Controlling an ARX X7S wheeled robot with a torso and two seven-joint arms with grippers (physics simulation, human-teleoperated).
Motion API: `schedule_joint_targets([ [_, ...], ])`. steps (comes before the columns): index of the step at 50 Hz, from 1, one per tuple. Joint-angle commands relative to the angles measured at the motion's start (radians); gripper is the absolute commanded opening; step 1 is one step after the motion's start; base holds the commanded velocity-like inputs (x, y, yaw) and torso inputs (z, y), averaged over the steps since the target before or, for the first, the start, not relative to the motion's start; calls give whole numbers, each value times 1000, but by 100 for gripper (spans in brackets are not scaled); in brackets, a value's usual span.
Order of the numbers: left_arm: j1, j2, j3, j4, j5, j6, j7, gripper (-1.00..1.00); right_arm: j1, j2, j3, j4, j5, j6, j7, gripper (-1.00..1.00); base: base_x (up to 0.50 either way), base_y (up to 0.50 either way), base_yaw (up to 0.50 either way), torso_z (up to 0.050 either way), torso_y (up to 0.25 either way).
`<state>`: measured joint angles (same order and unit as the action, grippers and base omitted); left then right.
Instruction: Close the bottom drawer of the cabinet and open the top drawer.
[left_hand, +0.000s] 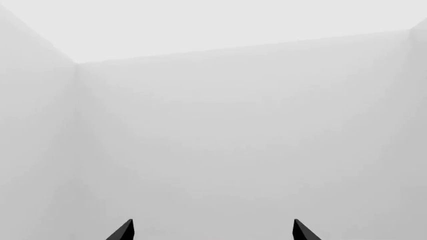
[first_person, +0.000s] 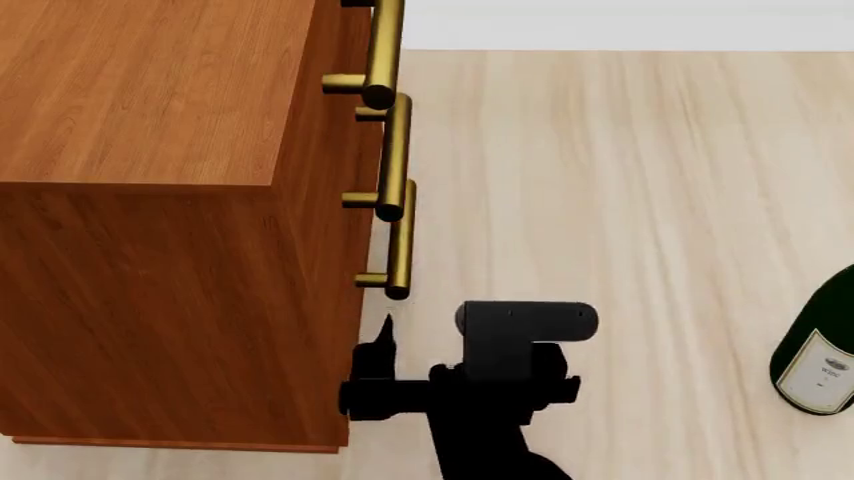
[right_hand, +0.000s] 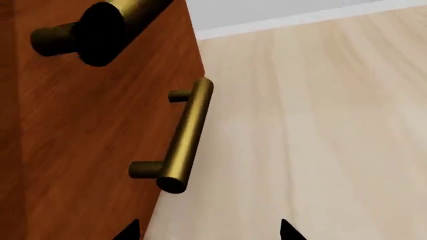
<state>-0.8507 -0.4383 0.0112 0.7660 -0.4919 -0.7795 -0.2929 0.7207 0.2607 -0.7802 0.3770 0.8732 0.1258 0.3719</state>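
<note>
Hovering open and empty, right gripper (first_person: 378, 352) sits beside cabinet (first_person: 147, 150) front, near a handle (right_hand: 183, 137), pointing along that front. All drawers look flush. Left gripper (left_hand: 212, 231) open, facing blank wall.

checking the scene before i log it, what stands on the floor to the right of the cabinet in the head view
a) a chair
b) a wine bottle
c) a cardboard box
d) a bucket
b, a dark green wine bottle with a white label stands on the pale wood floor, well apart from the cabinet.
</note>
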Motion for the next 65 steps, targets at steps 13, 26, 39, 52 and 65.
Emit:
schedule_joint_targets([
  [13,-20,10,12,22,-24,-20,-18,100,-150,185,87,-379,135,-17,178,100,0,0,0,0,0],
  [26,-41,11,21,22,-32,-31,-24,100,-181,244,226,-528,337,-54,221,100,0,0,0,0,0],
  [39,-58,13,37,16,-34,-33,-27,100,-177,249,333,-585,528,-86,220,100,0,0,0,0,0],
  [52,-66,11,39,22,-43,-43,-34,100,-157,225,373,-607,609,-102,242,100,0,0,0,0,0],
  [65,-64,7,40,23,-47,-39,-38,100,-84,194,408,-661,712,-98,291,100,0,0,0,0,0],
])
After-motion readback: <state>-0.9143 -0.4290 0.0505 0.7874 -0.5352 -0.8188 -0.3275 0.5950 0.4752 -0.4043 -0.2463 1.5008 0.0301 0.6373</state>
